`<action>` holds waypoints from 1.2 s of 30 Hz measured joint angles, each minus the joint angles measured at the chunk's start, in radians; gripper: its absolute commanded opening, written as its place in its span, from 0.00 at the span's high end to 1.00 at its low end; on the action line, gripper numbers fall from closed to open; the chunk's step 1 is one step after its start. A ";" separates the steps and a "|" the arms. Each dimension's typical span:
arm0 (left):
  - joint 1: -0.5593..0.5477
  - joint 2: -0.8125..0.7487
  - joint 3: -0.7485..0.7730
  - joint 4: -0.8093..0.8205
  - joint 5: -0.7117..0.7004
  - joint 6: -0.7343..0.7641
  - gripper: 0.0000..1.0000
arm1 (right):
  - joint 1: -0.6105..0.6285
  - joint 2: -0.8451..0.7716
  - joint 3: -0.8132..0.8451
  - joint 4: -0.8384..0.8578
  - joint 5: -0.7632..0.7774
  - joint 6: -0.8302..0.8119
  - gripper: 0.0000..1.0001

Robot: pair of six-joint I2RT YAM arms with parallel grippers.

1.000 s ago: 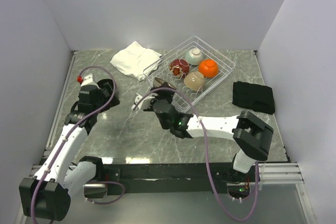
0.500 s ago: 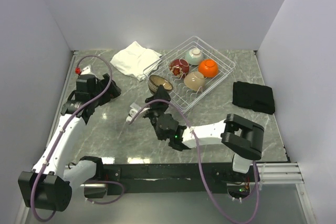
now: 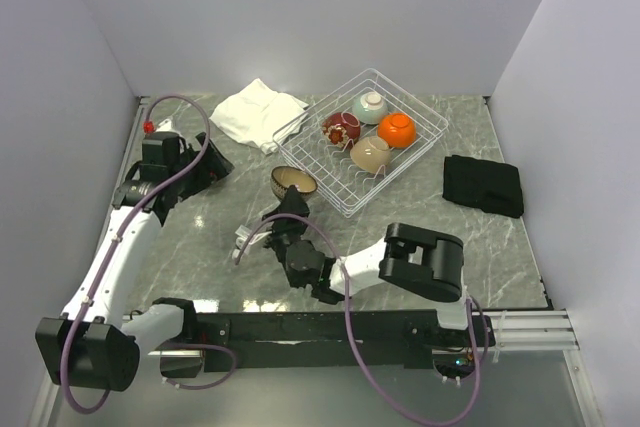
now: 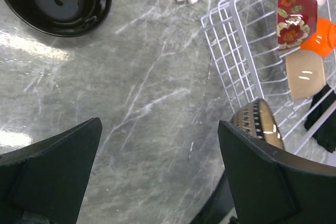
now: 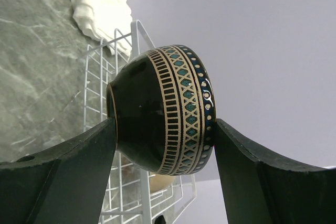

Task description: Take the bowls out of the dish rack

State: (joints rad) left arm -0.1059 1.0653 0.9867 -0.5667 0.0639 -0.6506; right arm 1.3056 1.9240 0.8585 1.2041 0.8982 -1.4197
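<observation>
The white wire dish rack (image 3: 425, 137) stands at the back right of the table. In it sit a red flowered bowl (image 3: 341, 128), a pale green bowl (image 3: 370, 105), an orange bowl (image 3: 397, 129) and a beige bowl (image 3: 371, 154). My right gripper (image 5: 165, 125) is shut on a dark bowl with gold and teal bands (image 5: 163, 108), held upright above the table just left of the rack's near corner (image 3: 294, 182). My left gripper (image 4: 160, 124) hangs open over bare marble at the left, with nothing between its fingers. A glossy black bowl (image 4: 55, 1) stands upright on the table close by.
A folded white cloth (image 3: 258, 112) lies at the back, left of the rack. A black cloth (image 3: 483, 184) lies at the right. Grey walls close in the table on three sides. The right arm stretches low across the front middle.
My right gripper has carried the banded bowl away from the rack's near-left corner, leftward and toward the front. The left arm has drawn back a little toward the rear left.
</observation>
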 measured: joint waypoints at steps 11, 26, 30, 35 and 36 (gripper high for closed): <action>0.000 0.107 0.101 -0.058 0.137 -0.006 0.01 | 0.030 0.086 0.039 0.023 0.003 -0.014 0.83; -0.068 0.304 0.109 -0.169 0.229 0.002 0.04 | 0.084 0.254 0.120 0.029 0.029 -0.036 0.83; -0.101 0.373 0.109 -0.178 0.227 0.011 0.10 | 0.091 0.257 0.140 0.030 0.033 -0.035 0.83; -0.143 0.456 0.110 -0.185 0.218 0.028 0.31 | 0.093 0.269 0.151 0.031 0.041 -0.032 0.82; -0.151 0.467 0.111 -0.188 0.216 0.032 0.35 | 0.093 0.274 0.153 0.031 0.042 -0.032 0.82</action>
State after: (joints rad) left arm -0.2573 1.5322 1.0973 -0.7547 0.2798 -0.6186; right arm 1.3983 2.1979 1.0115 1.2354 0.9405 -1.4517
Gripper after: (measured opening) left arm 0.750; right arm 0.764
